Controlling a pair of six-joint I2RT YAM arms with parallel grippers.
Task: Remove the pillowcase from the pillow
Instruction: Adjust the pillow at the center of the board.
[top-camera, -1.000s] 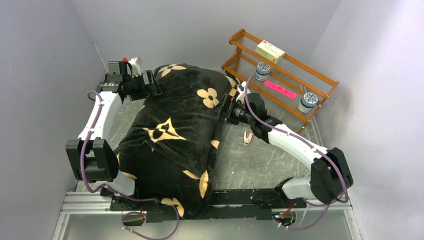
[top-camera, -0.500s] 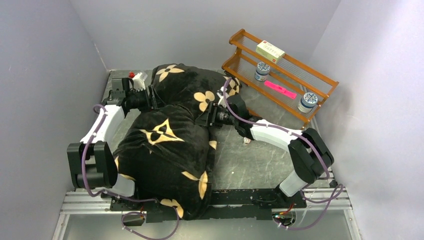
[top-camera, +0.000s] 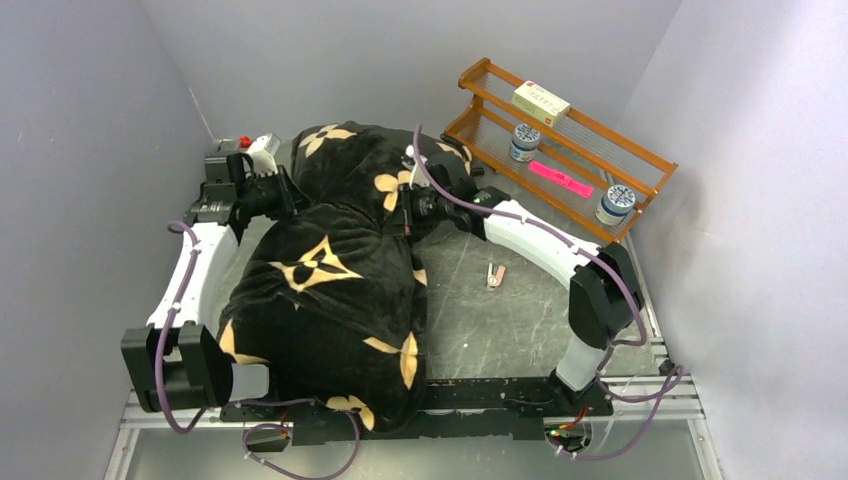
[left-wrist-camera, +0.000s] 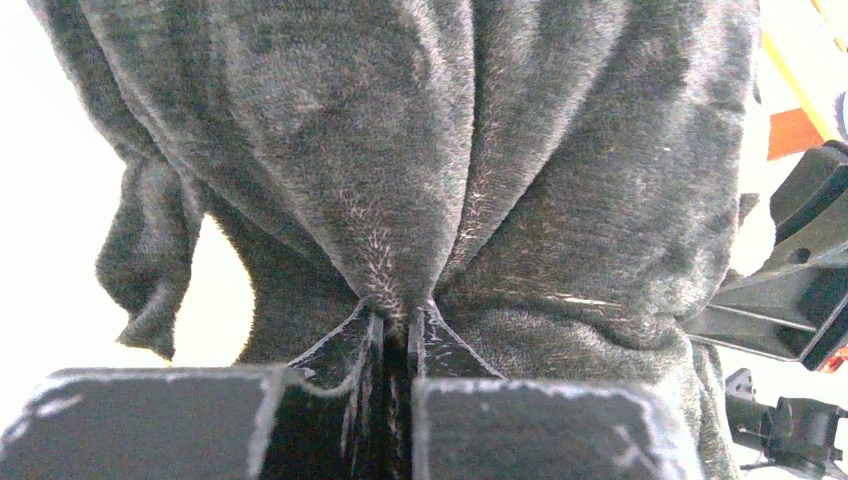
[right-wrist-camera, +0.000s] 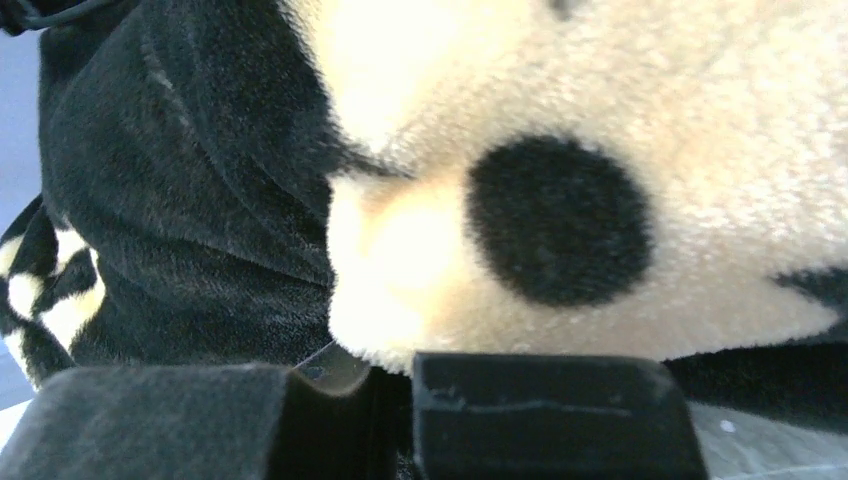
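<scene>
1. The pillowcase (top-camera: 330, 280), black plush with tan flowers, lies full and plump on the bench (top-camera: 520, 320), to the left of the wooden rack (top-camera: 600, 126). Its far end comes close to the left end of the rack.
2. The pillow itself is hidden inside the cover; I see no white part of it.
3. My left tool (left-wrist-camera: 398, 320) is closed and pinches a fold of the black fabric, which rises from the fingertips in tight pleats. It is on the side of the pillowcase that is away from the rack.
4. My right tool (right-wrist-camera: 375, 365) is also closed on the pillowcase, at the edge of a tan flower with a dark centre, on the side that faces the rack.
5. On the rack stand a small box (top-camera: 540, 102) and two jars (top-camera: 524, 141), and a pink thing (top-camera: 560, 178) lies between the jars.
</scene>
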